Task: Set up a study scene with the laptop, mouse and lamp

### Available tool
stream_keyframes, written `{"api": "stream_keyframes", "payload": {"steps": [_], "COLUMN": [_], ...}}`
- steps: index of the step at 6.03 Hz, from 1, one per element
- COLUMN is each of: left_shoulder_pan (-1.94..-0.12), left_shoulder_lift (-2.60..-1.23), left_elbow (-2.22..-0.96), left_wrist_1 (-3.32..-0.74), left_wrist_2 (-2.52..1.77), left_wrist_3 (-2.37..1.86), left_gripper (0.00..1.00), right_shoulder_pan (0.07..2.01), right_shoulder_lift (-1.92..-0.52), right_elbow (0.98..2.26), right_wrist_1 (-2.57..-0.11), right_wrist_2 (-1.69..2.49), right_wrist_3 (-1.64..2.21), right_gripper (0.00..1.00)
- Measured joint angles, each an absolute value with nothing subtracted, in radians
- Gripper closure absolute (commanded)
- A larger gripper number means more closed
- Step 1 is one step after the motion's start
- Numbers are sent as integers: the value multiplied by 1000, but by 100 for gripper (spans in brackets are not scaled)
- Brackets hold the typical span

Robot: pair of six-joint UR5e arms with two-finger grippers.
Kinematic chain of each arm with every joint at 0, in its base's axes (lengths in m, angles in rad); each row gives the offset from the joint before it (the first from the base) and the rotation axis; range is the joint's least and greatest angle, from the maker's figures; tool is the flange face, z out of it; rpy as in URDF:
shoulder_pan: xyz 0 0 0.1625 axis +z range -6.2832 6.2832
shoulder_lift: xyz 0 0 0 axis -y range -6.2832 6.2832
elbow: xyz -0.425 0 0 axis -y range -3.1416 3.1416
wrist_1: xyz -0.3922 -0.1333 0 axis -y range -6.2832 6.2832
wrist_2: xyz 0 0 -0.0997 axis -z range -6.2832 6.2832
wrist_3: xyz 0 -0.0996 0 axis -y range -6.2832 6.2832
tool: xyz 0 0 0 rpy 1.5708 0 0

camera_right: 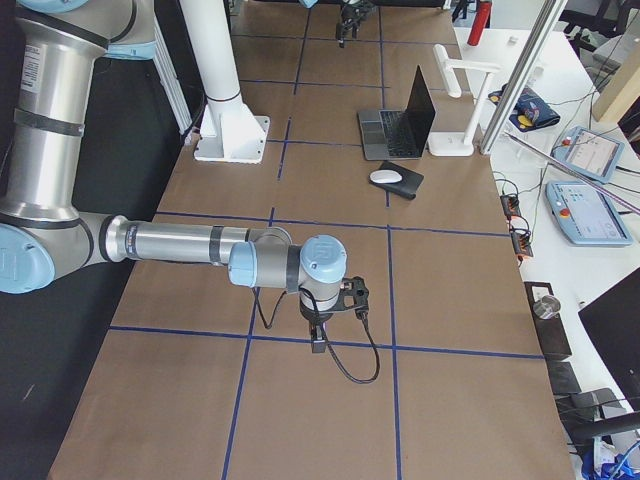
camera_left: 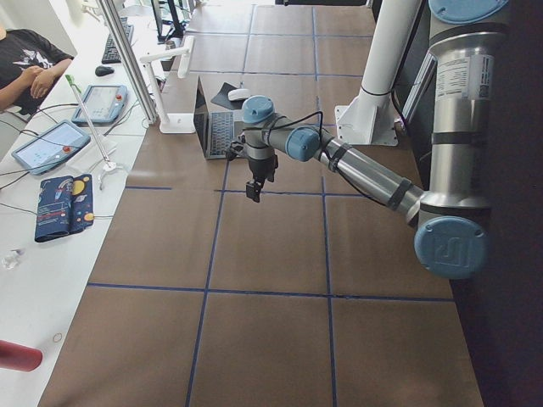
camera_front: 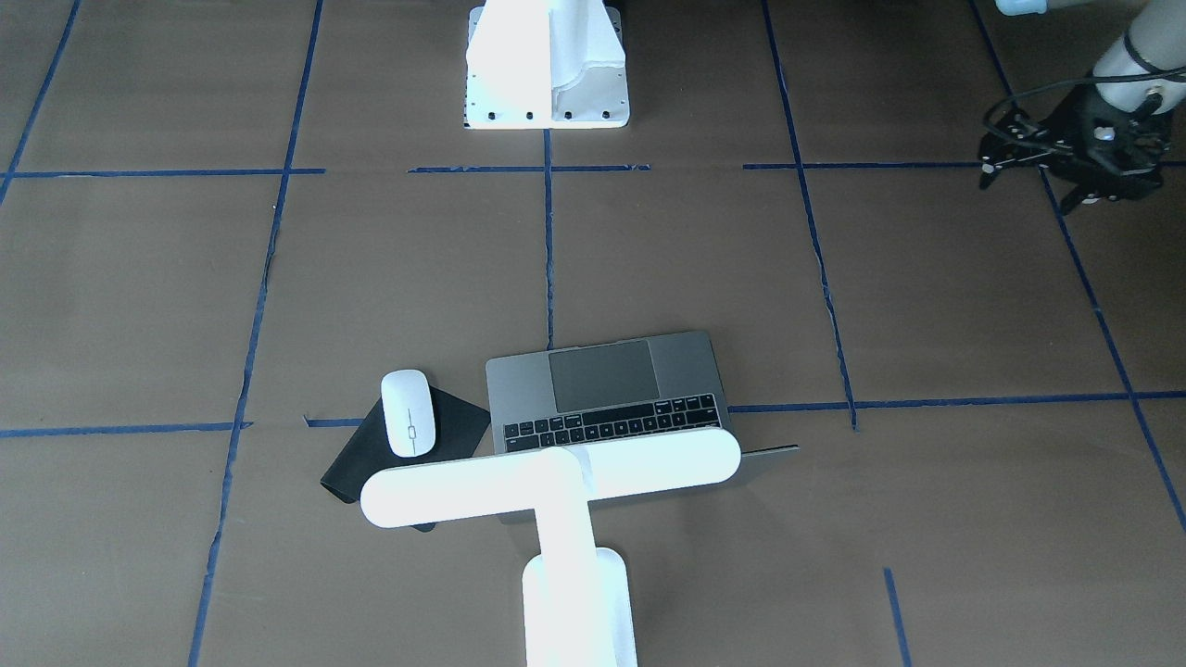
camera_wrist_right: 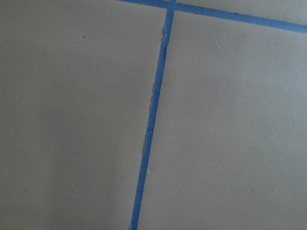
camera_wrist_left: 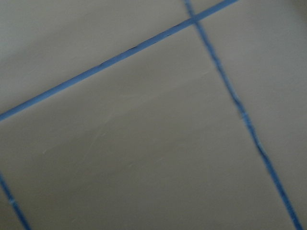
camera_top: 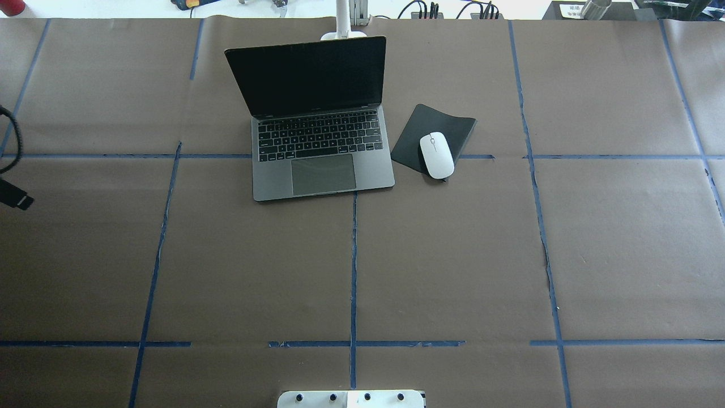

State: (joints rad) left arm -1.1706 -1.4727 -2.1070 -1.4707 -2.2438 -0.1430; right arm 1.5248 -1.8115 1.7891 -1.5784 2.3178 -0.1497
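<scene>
The grey laptop (camera_top: 320, 148) stands open on the table's far side, its screen dark; it also shows in the front view (camera_front: 607, 394). The white mouse (camera_top: 436, 154) lies on a black mat (camera_top: 447, 127) just right of the laptop, and shows in the front view (camera_front: 409, 412) too. The white T-shaped lamp (camera_front: 556, 486) stands behind the laptop's screen, its bar head over the lid. My left gripper (camera_front: 1019, 162) hovers far off to the laptop's left and holds nothing; its jaws are open. My right gripper (camera_right: 320, 338) hangs over bare table far to the right; it is open.
The robot's white pedestal (camera_front: 547, 69) stands at the near middle edge. Brown paper with blue tape lines (camera_top: 354, 266) covers the table. Both wrist views show only paper and tape. Tablets and cables (camera_right: 590, 190) lie on the side bench beyond the lamp.
</scene>
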Motion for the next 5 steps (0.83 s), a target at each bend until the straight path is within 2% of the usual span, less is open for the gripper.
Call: {"api": "stream_keyframes", "payload": {"steps": [2, 5], "left_shoulder_pan": [-1343, -1548], "left_shoulder_lift": [-1351, -1308], "left_elbow": [-2072, -1946], "left_wrist_1": [-1476, -1474], "left_wrist_2": [-2259, -2312], "left_wrist_3": [-20, 188], "left_gripper": [0, 0], "right_shoulder_pan": [1525, 1525], "right_shoulder_lift": [-1812, -1812], "right_elbow": [1789, 1789], "right_wrist_1": [-1578, -1577], "right_wrist_2": [2318, 2318], "right_wrist_3": [-150, -153], "right_gripper": [0, 0]}}
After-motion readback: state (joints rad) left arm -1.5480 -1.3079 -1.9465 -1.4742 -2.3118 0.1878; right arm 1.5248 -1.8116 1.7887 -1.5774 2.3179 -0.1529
